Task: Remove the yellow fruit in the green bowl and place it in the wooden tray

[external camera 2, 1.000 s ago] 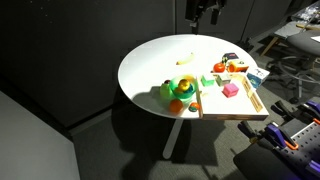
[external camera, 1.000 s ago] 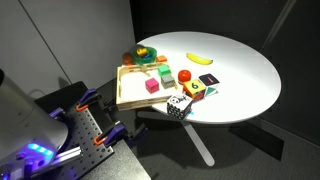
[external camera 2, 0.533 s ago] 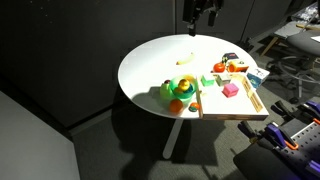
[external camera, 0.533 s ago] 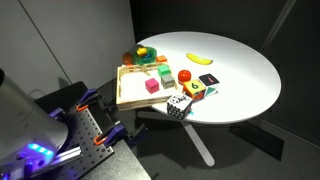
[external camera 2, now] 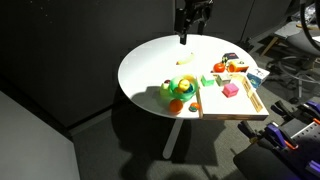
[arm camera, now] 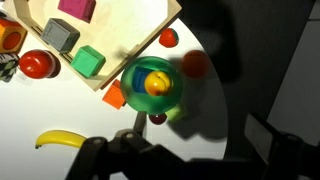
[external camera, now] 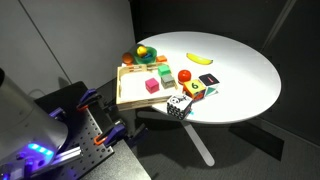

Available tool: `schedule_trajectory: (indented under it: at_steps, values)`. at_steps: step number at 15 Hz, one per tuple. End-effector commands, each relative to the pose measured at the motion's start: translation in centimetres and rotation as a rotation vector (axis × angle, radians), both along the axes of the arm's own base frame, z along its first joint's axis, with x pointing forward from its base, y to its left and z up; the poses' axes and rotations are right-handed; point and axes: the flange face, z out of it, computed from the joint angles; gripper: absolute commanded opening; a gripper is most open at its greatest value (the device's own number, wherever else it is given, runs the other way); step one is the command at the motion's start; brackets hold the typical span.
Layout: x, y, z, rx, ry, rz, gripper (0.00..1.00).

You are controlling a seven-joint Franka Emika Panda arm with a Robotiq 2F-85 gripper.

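Hand [external camera 2: 186, 38] hangs apart from small rounded yellow fruit [arm camera: 157, 80] inside green bowl [arm camera: 131, 95].

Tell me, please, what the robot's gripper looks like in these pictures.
The gripper is black and blocky in an exterior view. In the wrist view it shows only as dim, blurred black shapes along the bottom edge. No cables, markings or other colours can be made out.

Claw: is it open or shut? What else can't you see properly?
Claw: small and dark in an exterior view, only black shapes along the wrist view's bottom edge; open.
Wooden tray: cut off by the wrist view's top edge.
Yellow fruit in the green bowl: too small in both exterior views to name.
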Motion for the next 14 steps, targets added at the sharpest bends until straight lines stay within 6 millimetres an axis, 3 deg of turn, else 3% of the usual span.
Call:
schedule_trajectory:
  at_steps: [1,8,14]
  values:
    - [2.1,-0.1,-0.6,-0.016,-0.022,0.022,1.00]
    - [5.3,-1.2,-3.3,-0.054,-0.001,-0.003,1.00]
    - [6.4,-2.4,-6.8,-0.094,0.060,0.013,1.00]
